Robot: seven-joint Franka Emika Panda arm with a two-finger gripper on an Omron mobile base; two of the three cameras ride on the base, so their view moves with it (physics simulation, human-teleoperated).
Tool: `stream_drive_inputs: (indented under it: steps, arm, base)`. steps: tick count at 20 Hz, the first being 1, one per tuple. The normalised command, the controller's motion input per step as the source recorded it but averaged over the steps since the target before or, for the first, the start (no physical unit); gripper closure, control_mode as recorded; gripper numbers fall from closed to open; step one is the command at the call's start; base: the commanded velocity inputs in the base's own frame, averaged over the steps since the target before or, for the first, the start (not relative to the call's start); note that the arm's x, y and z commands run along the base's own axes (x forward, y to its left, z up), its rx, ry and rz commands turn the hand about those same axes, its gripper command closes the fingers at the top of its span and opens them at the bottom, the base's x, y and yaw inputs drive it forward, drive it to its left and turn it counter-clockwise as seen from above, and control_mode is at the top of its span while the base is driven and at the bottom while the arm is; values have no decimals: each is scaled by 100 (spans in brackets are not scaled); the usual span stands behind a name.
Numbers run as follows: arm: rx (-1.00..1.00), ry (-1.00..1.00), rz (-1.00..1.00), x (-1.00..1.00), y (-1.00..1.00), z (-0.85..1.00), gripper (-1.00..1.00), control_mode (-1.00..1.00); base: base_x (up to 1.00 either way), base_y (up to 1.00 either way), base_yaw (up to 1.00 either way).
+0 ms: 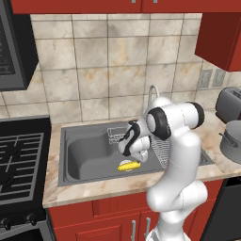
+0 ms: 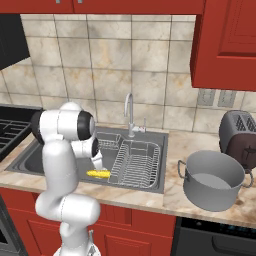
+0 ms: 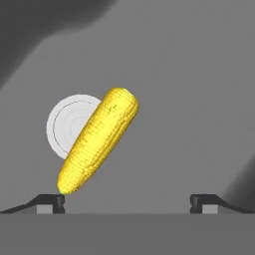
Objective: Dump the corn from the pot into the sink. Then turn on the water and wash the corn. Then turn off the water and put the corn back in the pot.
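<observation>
The yellow corn [image 3: 98,141] lies on the floor of the dark grey sink [image 1: 82,155], partly over the round silver drain [image 3: 67,124]. It also shows as the corn [image 1: 128,165] and the corn [image 2: 98,173] from the base. My gripper [image 3: 128,201] hangs just above it, open, with one end of the cob close to one fingertip [image 3: 51,200] and nothing between the fingers. My gripper [image 1: 132,157] points down into the basin. The grey pot [image 2: 212,179] sits on the counter to the sink's right, seemingly with nothing in it.
A wire rack [image 2: 137,161] fills the sink's right half, behind it the chrome tap [image 2: 129,113]. A dark toaster [image 2: 239,131] stands behind the pot. The stove [image 1: 21,157] lies left of the sink. Red cabinets [image 2: 225,45] hang overhead.
</observation>
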Motion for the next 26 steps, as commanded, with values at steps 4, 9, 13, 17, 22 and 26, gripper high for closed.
stream_drive_inputs:
  steps: [4, 9, 13, 17, 22, 26]
  arm:
    - [0, 0, 0, 28, 0, -31, -100, -100]
    - [0, 0, 0, 24, 0, -31, -100, -100]
    - [0, 0, 0, 21, 0, -25, -100, -100]
    - [0, 4, 0, 22, 0, -17, -100, -100]
    - [0, 7, 0, 31, 0, -7, -100, -100]
    - [0, 4, 0, 30, 0, -8, -100, -100]
  base:
    - [0, 0, 0]
    - [0, 0, 0]
    - [0, 0, 0]
    - [0, 0, 0]
    - [0, 0, 0]
    - [0, 0, 0]
